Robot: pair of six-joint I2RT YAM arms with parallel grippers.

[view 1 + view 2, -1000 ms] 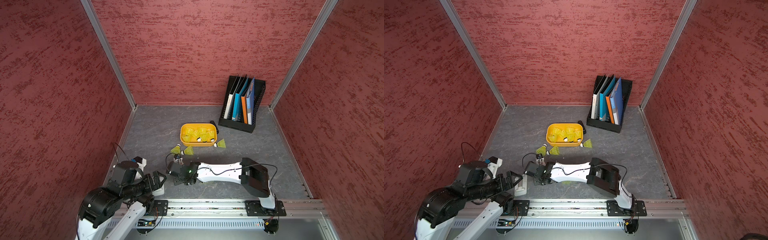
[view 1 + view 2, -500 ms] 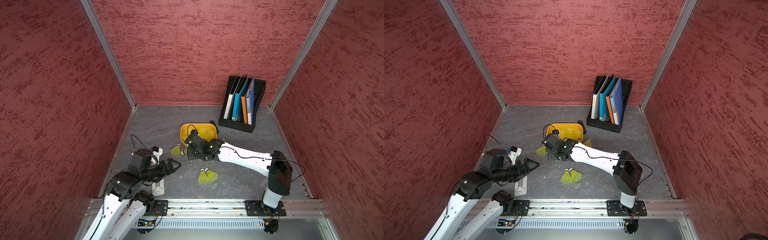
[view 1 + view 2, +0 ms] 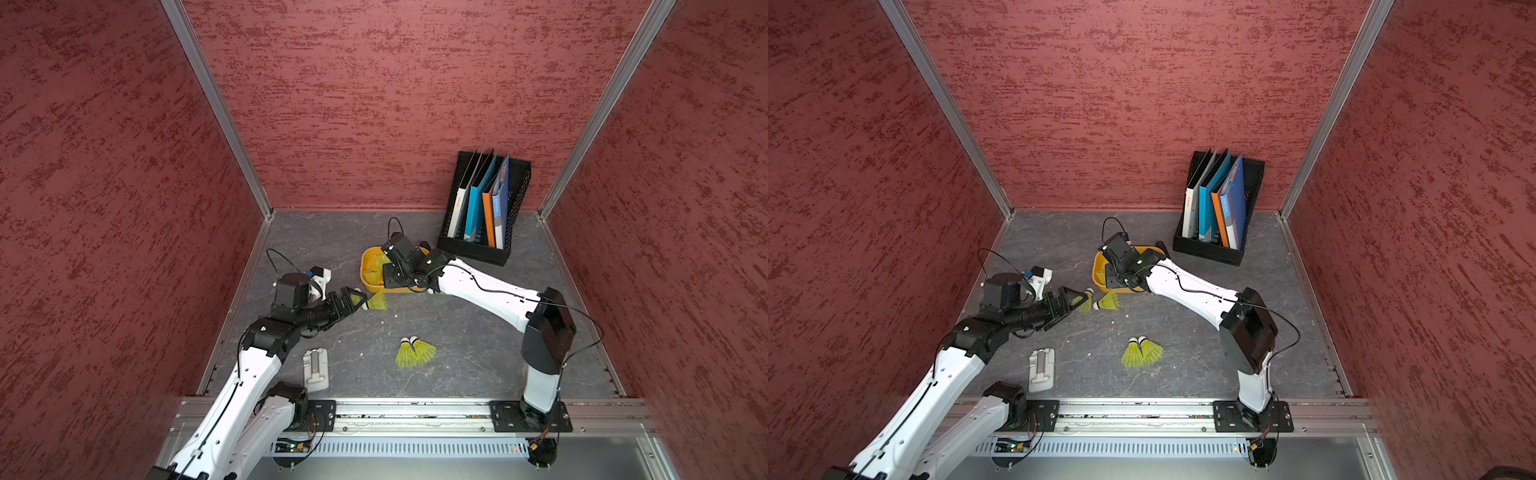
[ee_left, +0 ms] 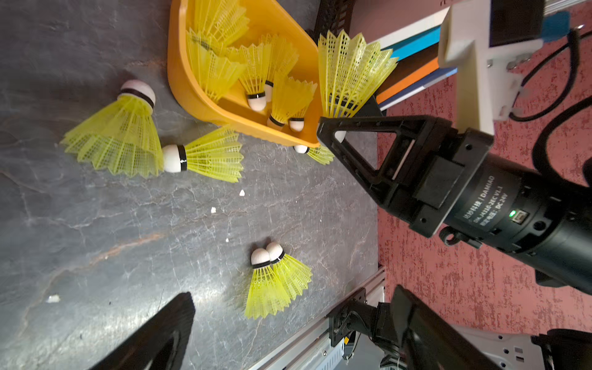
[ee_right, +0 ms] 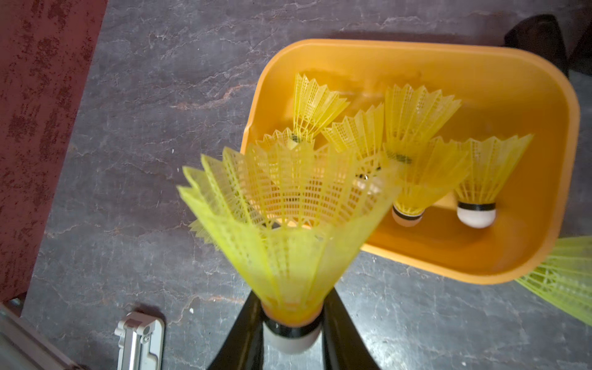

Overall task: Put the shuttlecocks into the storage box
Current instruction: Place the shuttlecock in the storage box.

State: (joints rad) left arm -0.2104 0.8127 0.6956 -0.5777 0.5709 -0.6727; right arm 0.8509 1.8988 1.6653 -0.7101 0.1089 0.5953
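Our right jaws pinched a shuttlecock point(image 5: 288, 243) by its tip at the storage box point(image 5: 448, 61) rim; left jaws gaped near two loose shuttlecocks point(image 3: 377, 300). Next, we judged: move inward, release.

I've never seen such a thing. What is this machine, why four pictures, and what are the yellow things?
It is a robot with two white arms, each ending in a pincer called a gripper. Two pictures look down from above; the other two come from cameras on the wrists. On the grey table stand an orange storage box, already holding several shuttlecocks, and a black file rack. The right gripper holds one shuttlecock by its white tip at the box. The left gripper is open near two shuttlecocks on the table; two more lie nearer the front.
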